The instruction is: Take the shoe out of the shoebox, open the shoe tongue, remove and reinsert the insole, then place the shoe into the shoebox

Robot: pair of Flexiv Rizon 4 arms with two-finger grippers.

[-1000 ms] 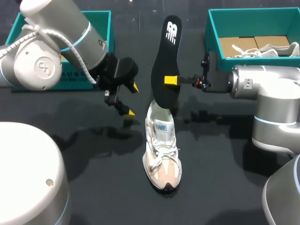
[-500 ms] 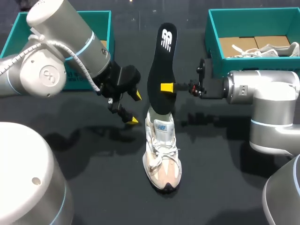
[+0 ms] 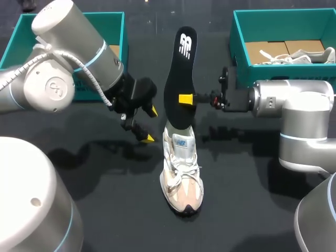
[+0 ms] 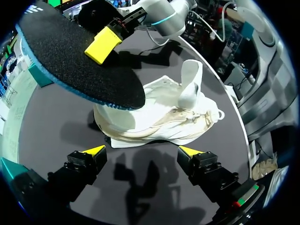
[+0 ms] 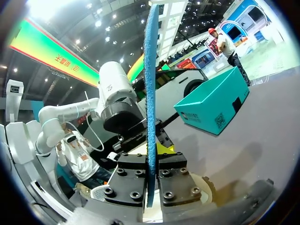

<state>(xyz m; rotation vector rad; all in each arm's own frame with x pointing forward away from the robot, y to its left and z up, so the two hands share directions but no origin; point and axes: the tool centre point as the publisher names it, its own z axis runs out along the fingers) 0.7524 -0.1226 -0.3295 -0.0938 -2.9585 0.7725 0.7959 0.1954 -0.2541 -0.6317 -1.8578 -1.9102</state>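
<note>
Teal shoebox point(image 3: 113, 23) is sitting at far left. Our left gripper point(image 3: 151, 125) is hovering with fingers spread wide, holding nothing, just left of the heel of the shoe point(image 3: 181, 168). We are seeing the shoe resting mid-table point(image 3: 105, 199), tongue standing up. The black insole point(image 3: 178, 79) is standing upright, lower end at the shoe's opening; our right gripper point(image 3: 184, 98) is pinching it mid-length. A second teal box point(image 3: 239, 31) at right is holding another shoe point(image 3: 310, 54).

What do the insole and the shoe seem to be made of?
The insole: likely foam under a black fabric top, matte and grainy; its edge shows blue. The shoe: seemingly cream textile with smooth synthetic panels, matte.
</note>
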